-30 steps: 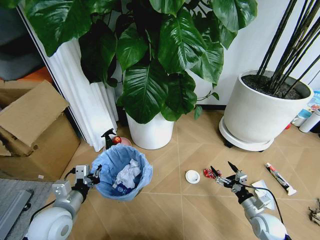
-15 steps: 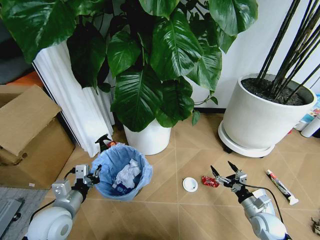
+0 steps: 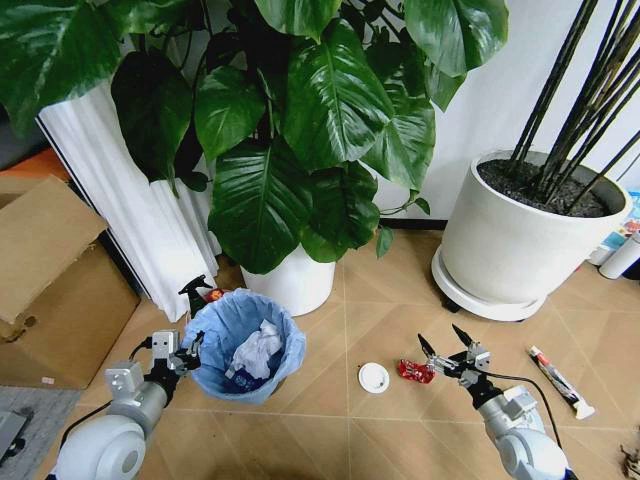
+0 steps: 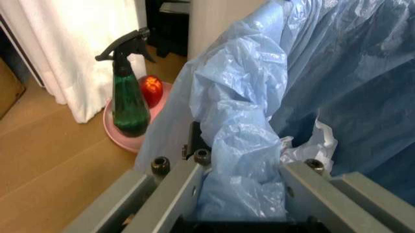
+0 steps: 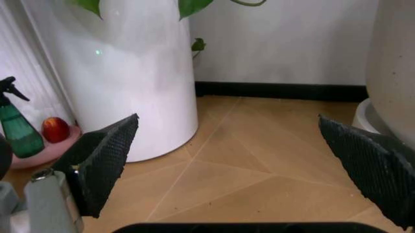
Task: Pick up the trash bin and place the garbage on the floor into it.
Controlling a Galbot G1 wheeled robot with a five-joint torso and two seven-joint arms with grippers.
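Note:
The trash bin, small and lined with a crinkled light-blue bag, stands on the floor at lower left, with crumpled white paper inside. My left gripper is shut on its rim; the left wrist view shows the bag rim pinched in the left gripper. Garbage lies to the right: a white disc, a red wrapper and a tube. My right gripper hovers open well above the floor, its fingertips spread wide and holding nothing.
A white plant pot with big leaves stands behind the bin, and a larger white pot at the right. A green spray bottle on a pink dish sits beside the bin. A cardboard box is at the left.
The whole picture has shifted, so the camera moved: pots, disc and wrapper slid slightly in view. Both grippers keep their poses, the left still holding the bin rim.

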